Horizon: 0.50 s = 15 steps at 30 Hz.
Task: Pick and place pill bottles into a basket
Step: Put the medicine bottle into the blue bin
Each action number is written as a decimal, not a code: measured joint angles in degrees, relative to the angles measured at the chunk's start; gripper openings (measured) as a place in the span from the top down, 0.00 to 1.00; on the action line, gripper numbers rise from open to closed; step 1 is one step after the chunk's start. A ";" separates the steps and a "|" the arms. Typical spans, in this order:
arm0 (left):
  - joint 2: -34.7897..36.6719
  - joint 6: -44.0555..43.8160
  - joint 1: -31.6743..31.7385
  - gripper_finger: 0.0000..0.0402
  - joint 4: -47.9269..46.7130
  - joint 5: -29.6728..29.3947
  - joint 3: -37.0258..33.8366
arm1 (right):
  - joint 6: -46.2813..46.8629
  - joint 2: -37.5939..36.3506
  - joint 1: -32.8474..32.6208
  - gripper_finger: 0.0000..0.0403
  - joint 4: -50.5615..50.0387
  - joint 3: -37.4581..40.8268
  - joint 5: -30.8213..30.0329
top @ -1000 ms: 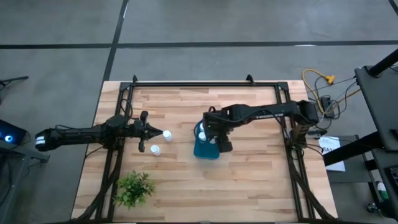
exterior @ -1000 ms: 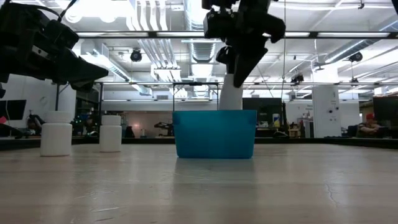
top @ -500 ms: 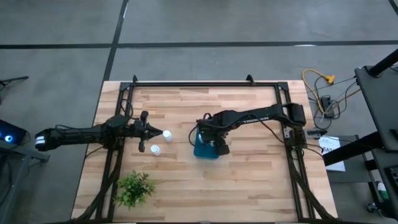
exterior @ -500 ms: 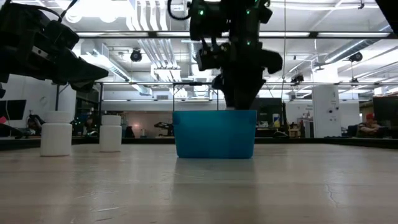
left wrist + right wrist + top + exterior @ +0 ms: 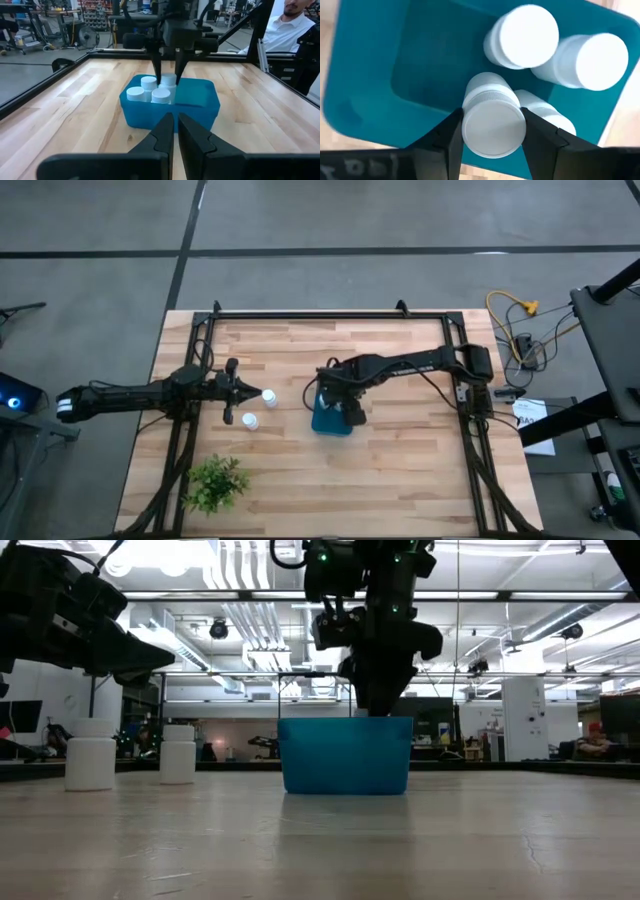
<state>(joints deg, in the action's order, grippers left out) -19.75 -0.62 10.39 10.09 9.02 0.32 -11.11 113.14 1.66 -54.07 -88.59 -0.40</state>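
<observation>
The teal-blue basket [image 5: 330, 423] stands mid-table; it also shows in the low view [image 5: 345, 755], the left wrist view [image 5: 200, 102] and the right wrist view [image 5: 380, 75]. My right gripper [image 5: 328, 397] reaches down into it, shut on a white pill bottle [image 5: 494, 125], with three more bottles [image 5: 527, 35] beside it in the basket. Two pill bottles [image 5: 268, 395] [image 5: 250, 421] stand on their bases on the wood left of the basket. My left gripper [image 5: 245, 392] hovers shut just left of them, above the table [image 5: 150, 655]. My right gripper pinches the bottle by the sides of its round cap [image 5: 467, 125] between its two fingers [image 5: 451, 137]. The fingers come from above, pointing down. The bottle stands upright inside the basket next to the other bottles [image 5: 169, 79]; its base is hidden by the basket wall.
A green leafy plant [image 5: 215, 483] stands near the table's front left. Black frame rails [image 5: 300, 313] run along the table's edges. A person in a white shirt [image 5: 295, 20] sits beyond the front right corner. Bare wood lies right of the basket.
My right gripper has gone down with the pill bottle, from above the basket's rim into the basket, and a little toward the table's left. The bottle now sits below the rim among the others.
</observation>
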 joint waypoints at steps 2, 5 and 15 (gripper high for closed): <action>0.02 0.00 -0.01 0.98 0.01 -0.04 0.00 | 0.00 0.02 0.19 0.63 -0.01 0.09 -0.02; 0.01 -0.02 -0.01 0.98 0.02 -0.15 0.00 | -0.01 -0.04 0.30 0.63 0.02 0.10 0.02; 0.00 -0.02 0.00 0.98 0.02 -0.13 0.00 | -0.01 0.09 0.27 0.63 -1.05 0.10 0.26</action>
<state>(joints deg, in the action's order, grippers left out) -19.75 -0.64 10.39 10.11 8.88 0.32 -11.12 113.23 1.93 -55.12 -88.49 -0.14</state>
